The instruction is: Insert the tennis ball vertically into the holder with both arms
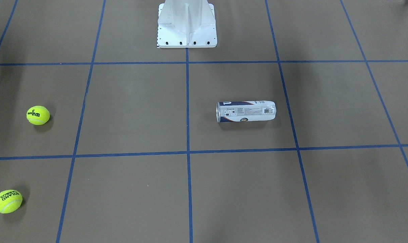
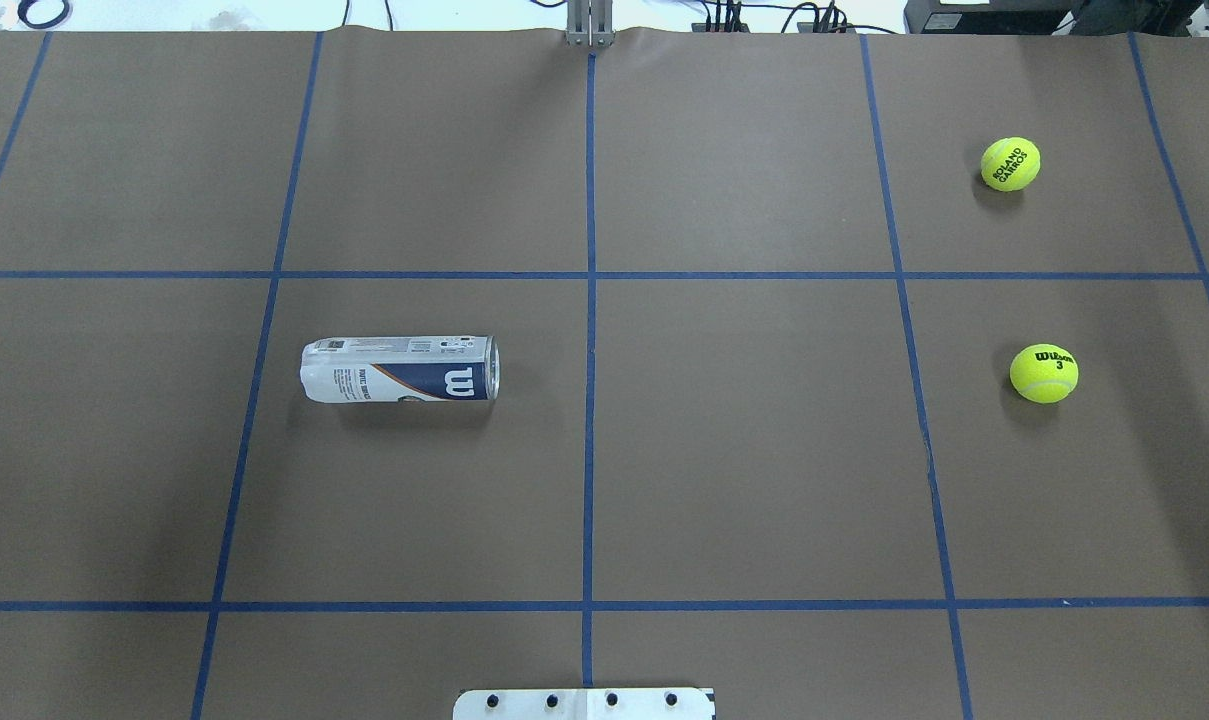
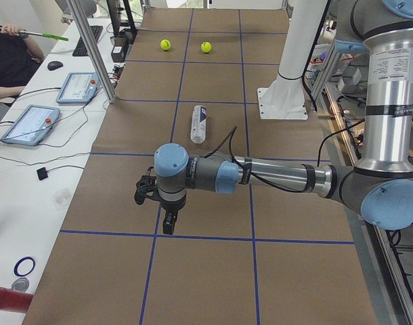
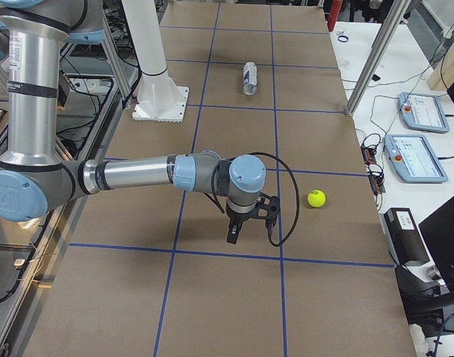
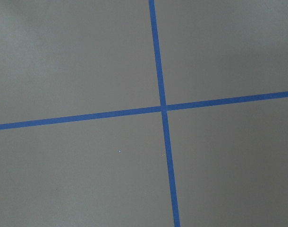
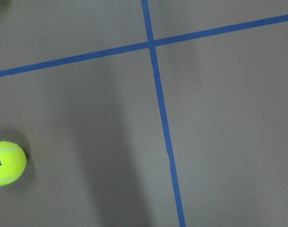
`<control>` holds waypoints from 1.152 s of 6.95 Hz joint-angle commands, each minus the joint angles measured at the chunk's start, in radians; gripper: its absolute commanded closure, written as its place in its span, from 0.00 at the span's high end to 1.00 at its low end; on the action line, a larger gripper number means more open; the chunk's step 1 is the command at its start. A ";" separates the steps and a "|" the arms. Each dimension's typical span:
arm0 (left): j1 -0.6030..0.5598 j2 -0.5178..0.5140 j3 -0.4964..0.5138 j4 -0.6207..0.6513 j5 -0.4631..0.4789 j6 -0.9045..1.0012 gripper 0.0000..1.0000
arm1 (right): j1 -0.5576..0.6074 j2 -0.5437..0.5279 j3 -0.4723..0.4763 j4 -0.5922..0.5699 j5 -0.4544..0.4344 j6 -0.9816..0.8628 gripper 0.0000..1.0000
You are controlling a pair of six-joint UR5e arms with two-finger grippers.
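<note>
The holder point(image 1: 246, 111) point(image 2: 399, 369) lies on its side on the brown table, its open mouth toward the centre line. Two yellow tennis balls rest far off on the robot's right: one marked Wilson 3 point(image 1: 38, 115) point(image 2: 1044, 373) point(image 6: 7, 163), one marked Roland Garros point(image 1: 7, 201) point(image 2: 1010, 164). My left gripper point(image 3: 167, 220) hangs over bare table at the left end, far from the holder point(image 3: 199, 124). My right gripper point(image 4: 234, 234) hovers at the right end, a short way from a ball point(image 4: 316, 198). I cannot tell whether either gripper is open or shut.
The white metal base point(image 1: 187, 23) point(image 2: 584, 703) stands at the robot's edge of the table. Blue tape lines mark a grid. Side benches carry tablets point(image 3: 29, 124) point(image 4: 415, 158), cables and aluminium posts point(image 3: 91, 51). A person's arm point(image 3: 13, 40) shows at the far left bench.
</note>
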 commanded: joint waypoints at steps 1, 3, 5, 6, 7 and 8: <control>0.000 0.003 0.000 -0.002 0.000 0.000 1.00 | 0.000 0.008 0.001 0.000 0.001 0.000 1.00; -0.002 0.007 -0.011 -0.003 -0.012 0.000 1.00 | 0.000 0.008 0.001 0.000 0.000 0.000 1.00; 0.000 0.012 -0.041 -0.020 -0.012 0.002 1.00 | 0.000 0.011 0.001 0.000 -0.002 0.000 1.00; 0.000 -0.002 -0.051 -0.082 -0.015 -0.001 1.00 | 0.000 0.013 0.007 0.000 -0.002 0.000 1.00; 0.003 0.001 -0.079 -0.148 -0.015 -0.039 1.00 | 0.000 0.016 0.006 0.001 -0.002 0.000 1.00; 0.065 -0.071 -0.133 -0.147 -0.002 -0.037 1.00 | 0.000 0.019 0.007 0.001 0.000 0.000 1.00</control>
